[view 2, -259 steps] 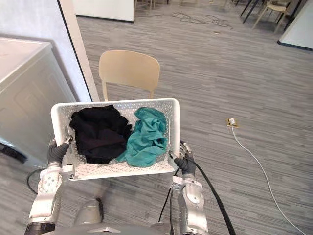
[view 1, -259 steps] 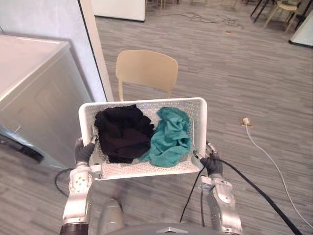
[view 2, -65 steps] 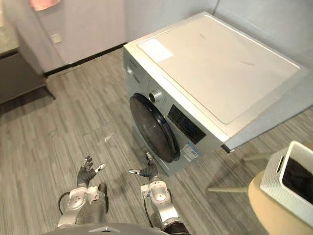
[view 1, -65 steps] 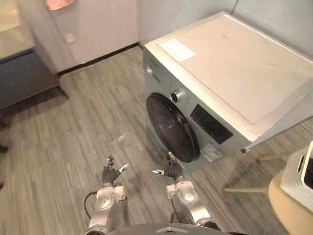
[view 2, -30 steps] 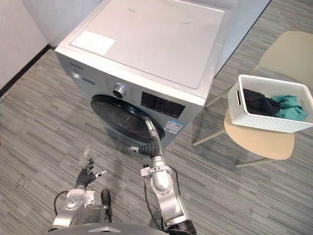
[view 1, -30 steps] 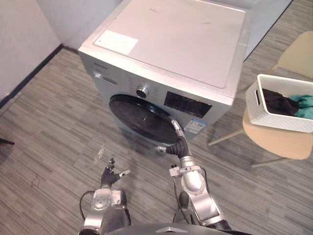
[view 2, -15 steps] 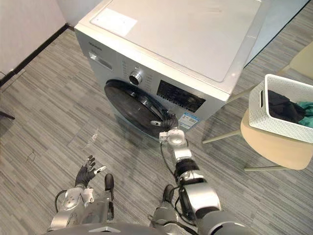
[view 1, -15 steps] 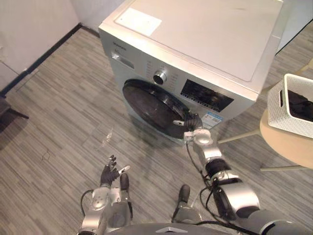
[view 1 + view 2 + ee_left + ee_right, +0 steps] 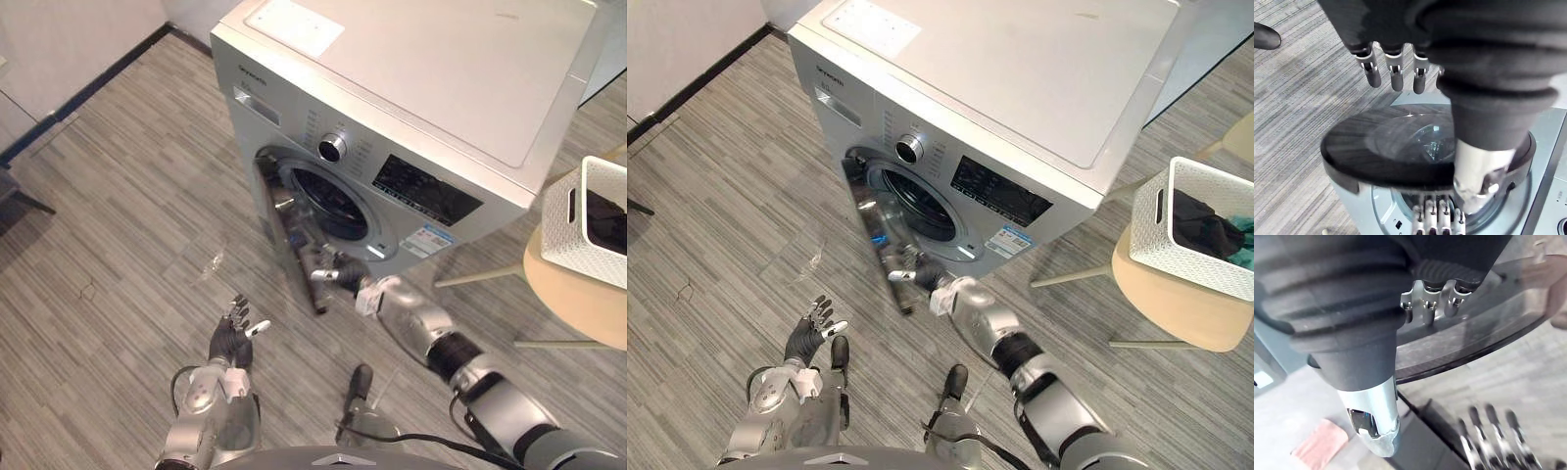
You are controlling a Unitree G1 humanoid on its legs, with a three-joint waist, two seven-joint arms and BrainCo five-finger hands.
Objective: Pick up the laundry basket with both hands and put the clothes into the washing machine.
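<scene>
Door-opening is in hand: the right hand (image 9: 335,275) pushes open the washer's (image 9: 441,78) door (image 9: 289,235), the left hand (image 9: 231,338) hangs slack-fingered at 7 o'clock, and next, I'd say, both must fetch the basket (image 9: 563,220) of clothes (image 9: 1200,230) off the chair (image 9: 578,304) at 3 o'clock.

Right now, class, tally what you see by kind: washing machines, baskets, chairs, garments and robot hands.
Washing machine: 1, door open
Laundry basket: 1
Chair: 1
Garments: 2, black garment and teal garment
Robot hands: 2, left hand open, right hand pushing the door
Total: 7
</scene>
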